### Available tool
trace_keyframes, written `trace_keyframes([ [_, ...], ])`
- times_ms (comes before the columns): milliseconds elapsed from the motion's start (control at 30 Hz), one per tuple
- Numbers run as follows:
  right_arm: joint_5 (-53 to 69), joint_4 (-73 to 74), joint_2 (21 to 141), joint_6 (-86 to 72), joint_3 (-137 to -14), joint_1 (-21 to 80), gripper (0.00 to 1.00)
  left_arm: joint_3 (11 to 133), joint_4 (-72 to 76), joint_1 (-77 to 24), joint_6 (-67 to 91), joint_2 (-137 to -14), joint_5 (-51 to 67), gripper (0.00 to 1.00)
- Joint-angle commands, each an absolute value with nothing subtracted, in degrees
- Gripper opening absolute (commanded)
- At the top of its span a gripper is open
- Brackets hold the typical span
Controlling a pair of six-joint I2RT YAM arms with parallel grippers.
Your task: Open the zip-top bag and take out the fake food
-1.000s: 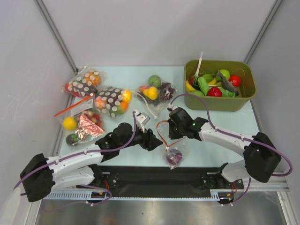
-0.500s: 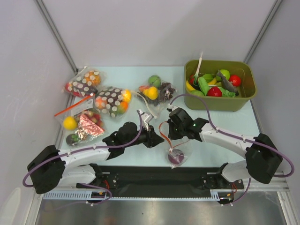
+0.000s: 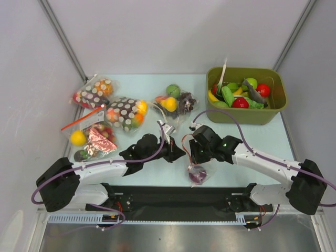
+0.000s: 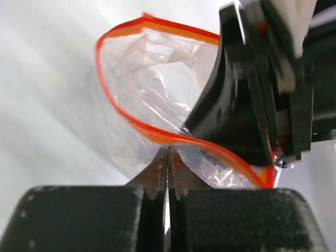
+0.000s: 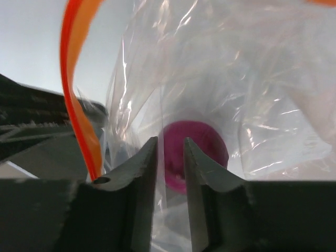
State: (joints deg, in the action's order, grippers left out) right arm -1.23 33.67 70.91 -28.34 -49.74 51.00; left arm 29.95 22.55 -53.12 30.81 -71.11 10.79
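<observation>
**Item:** zip-top bag (image 3: 196, 169), clear, with a red-orange zip strip (image 4: 127, 119).
**Location:** near the middle of the table (image 3: 262, 137), between the two claws, its belly sagging toward the arm bases.
**Condition:** mouth parted into a wide loop.
**Contents:** one round purple piece (image 3: 197, 176). Other fake food already lies in the green bin (image 3: 247, 116), well apart.

**Left claw** (image 4: 167, 157): fingers pressed together on the near lip, at the strip.
**Right claw** (image 5: 169, 149): fingers drawn close with a thin gap, opening inside the bag's mouth, above the purple piece.

**Handling (judged):**
- The bag is very light, limp, crinkly and slick, and will slump if the near lip is dropped.
- It is best held at the strip, the one stiffer part.
- The purple piece looks hard and smooth and is likely to roll, so tipping it out seems easier than pinching it through the film.

**Views:**
- The top external view gives the layout, the bin and the neighbouring bags, but not the grip.
- The left wrist view alone shows the open loop and both lips.
- The right wrist view alone looks down inside at the piece.
</observation>
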Motion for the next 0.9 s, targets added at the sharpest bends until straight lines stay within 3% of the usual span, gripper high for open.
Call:
trace_keyframes([
  [0, -0.53, 38.22, 68.47, -28.92, -49.66, 52.03, 0.38, 33.4, 23.56, -52.3, 27.86, -71.45, 8.88, 0.0],
  [200, 3.16, 38.94, 69.08, -29.18, -47.73, 52.21, 0.51, 34.71, 23.03, -51.59, 26.28, -71.54, 8.53, 0.0],
  [700, 1.58, 31.73, 70.84, -34.1, -42.19, 55.37, 0.62, 31.38, 22.59, -51.77, 25.93, -68.3, 12.56, 0.02],
  [800, 2.19, 29.8, 71.63, -34.8, -41.22, 55.46, 0.64, 27.61, 22.15, -52.73, 26.28, -65.66, 13.71, 0.27],
  [833, 2.28, 29.1, 71.98, -35.07, -40.26, 55.46, 0.64, 26.73, 21.71, -53.0, 26.28, -64.96, 13.88, 0.42],
  [867, 2.63, 27.87, 72.24, -35.42, -39.91, 55.63, 0.65, 25.24, 20.66, -53.26, 26.28, -64.17, 13.89, 0.5],
])
